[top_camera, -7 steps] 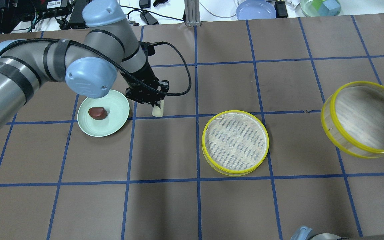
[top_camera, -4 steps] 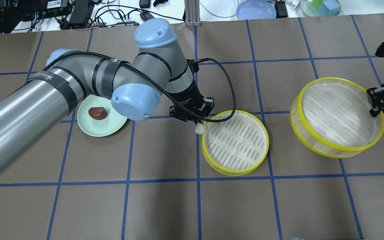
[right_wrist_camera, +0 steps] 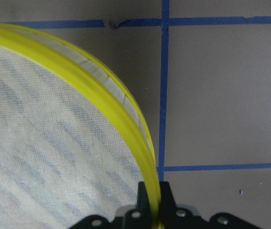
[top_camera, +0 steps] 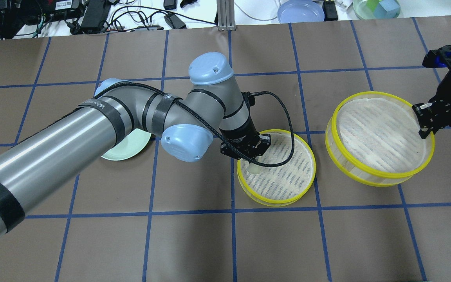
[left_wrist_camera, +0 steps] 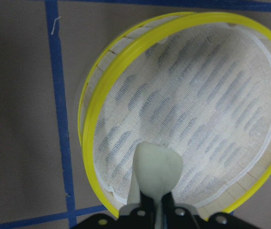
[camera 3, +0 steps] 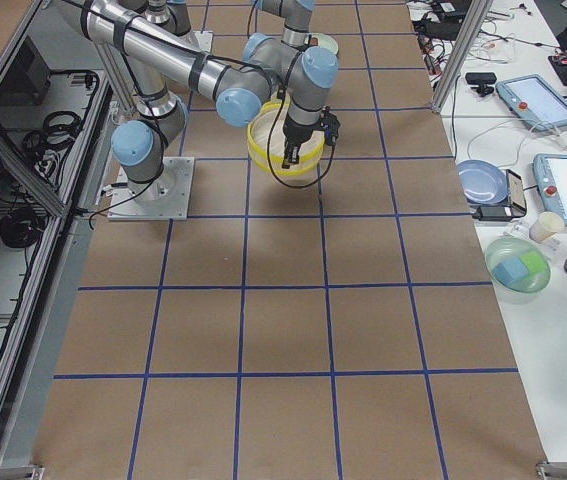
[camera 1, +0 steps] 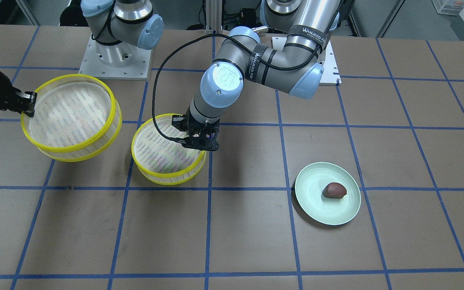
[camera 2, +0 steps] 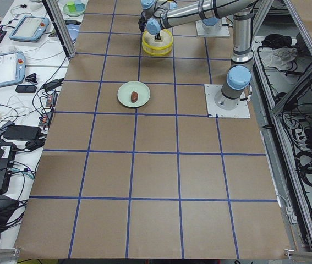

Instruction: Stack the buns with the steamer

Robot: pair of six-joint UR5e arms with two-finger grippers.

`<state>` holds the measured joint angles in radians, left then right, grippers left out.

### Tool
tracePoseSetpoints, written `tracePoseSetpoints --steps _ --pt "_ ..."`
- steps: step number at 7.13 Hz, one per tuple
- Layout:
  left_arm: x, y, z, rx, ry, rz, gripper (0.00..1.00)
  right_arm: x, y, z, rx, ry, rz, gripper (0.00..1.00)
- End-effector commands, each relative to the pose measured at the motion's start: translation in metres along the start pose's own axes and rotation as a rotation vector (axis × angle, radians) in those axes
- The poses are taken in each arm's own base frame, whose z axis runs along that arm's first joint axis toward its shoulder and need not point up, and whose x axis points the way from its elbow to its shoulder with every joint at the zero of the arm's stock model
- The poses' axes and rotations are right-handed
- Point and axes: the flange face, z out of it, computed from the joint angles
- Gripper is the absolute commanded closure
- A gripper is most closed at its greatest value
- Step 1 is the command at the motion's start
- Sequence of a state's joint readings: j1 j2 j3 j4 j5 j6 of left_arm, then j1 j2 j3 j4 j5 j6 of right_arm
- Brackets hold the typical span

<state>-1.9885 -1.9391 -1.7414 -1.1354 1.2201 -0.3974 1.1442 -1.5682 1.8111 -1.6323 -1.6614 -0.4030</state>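
Note:
My left gripper (top_camera: 250, 158) is shut on the pale cream bun (top_camera: 254, 168), holding it upright just inside the left rim of the steamer tray (top_camera: 288, 172) that stands on the table. The left wrist view shows the bun (left_wrist_camera: 157, 167) low over the mesh (left_wrist_camera: 197, 105); contact is unclear. My right gripper (top_camera: 424, 129) is shut on the yellow rim of the second steamer tray (top_camera: 378, 137), held tilted above the table to the right of the first. The reddish-brown bun (camera 1: 334, 190) lies on the mint-green plate (camera 1: 316, 209). In the overhead view it is hidden behind my left arm.
A blue plate (top_camera: 300, 11) and a green bowl with blocks (top_camera: 376, 8) sit beyond the table's far edge among cables. Blue tape lines grid the brown table top. My left arm stretches across the plate (top_camera: 125, 150).
My left gripper carried the cream bun right, from beside the plate to inside the standing tray's left rim. My right gripper brought the second tray left, closer to the first.

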Motion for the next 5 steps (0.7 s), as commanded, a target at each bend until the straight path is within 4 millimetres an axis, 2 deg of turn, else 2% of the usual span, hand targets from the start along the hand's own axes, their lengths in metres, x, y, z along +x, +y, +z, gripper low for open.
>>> tracePoseSetpoints --steps 1,2,3,5 --pt "-0.004 -0.009 0.019 -0.015 -0.014 -0.007 0.51 -0.006 0.001 0.007 -0.01 -0.007 0.02 1.0" --pt "-0.004 -0.01 0.021 -0.018 -0.016 -0.01 0.15 -0.018 0.001 0.014 -0.02 -0.011 0.028 1.0" --pt "-0.001 -0.012 0.014 -0.004 -0.009 -0.023 0.0 -0.032 0.0 0.015 -0.025 0.0 0.041 1.0" --pt "0.001 -0.012 0.01 0.005 -0.004 -0.031 0.0 -0.042 0.0 0.019 -0.031 0.006 0.043 1.0"
